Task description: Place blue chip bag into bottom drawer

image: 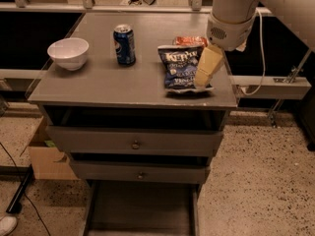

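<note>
The blue chip bag (181,67) lies flat on the right part of the grey cabinet top (113,85), white lettering facing up. My gripper (206,68) hangs from the white arm at the upper right, its pale fingers pointing down over the bag's right edge. The bottom drawer (142,210) is pulled out below the two upper drawers, a shallow grey tray with nothing in it.
A blue Pepsi can (124,44) stands left of the bag. A white bowl (68,53) sits at the far left. An orange-red can (189,41) lies behind the bag. A cardboard box (47,156) stands on the floor left of the cabinet.
</note>
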Available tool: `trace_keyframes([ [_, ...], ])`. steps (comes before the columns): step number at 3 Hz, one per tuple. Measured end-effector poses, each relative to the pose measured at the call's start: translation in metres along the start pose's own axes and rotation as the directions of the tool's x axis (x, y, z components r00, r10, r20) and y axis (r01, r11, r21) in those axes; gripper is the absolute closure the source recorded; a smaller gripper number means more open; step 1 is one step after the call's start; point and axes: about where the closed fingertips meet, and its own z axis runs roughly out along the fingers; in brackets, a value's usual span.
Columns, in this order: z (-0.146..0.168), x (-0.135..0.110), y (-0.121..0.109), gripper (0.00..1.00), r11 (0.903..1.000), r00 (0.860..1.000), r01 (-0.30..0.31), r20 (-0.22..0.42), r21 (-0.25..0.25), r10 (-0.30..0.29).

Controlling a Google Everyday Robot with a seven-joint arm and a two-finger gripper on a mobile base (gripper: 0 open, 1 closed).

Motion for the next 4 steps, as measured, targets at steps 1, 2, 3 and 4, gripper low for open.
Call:
trace_keyframes([
  [1, 0.004, -0.014, -0.007, 0.00, 0.9997, 1.000, -0.013, 0.008, 0.023, 0.012],
  [2, 0.021, -0.059, -0.018, 0.00, 0.9989, 0.999, -0.040, -0.011, 0.025, 0.040],
  [3, 0.022, -0.064, -0.020, 0.00, 0.9987, 0.999, -0.039, 0.012, 0.033, 0.039],
  [4, 0.036, -0.071, -0.019, 0.00, 0.9996, 1.000, -0.028, -0.005, 0.011, 0.028],
])
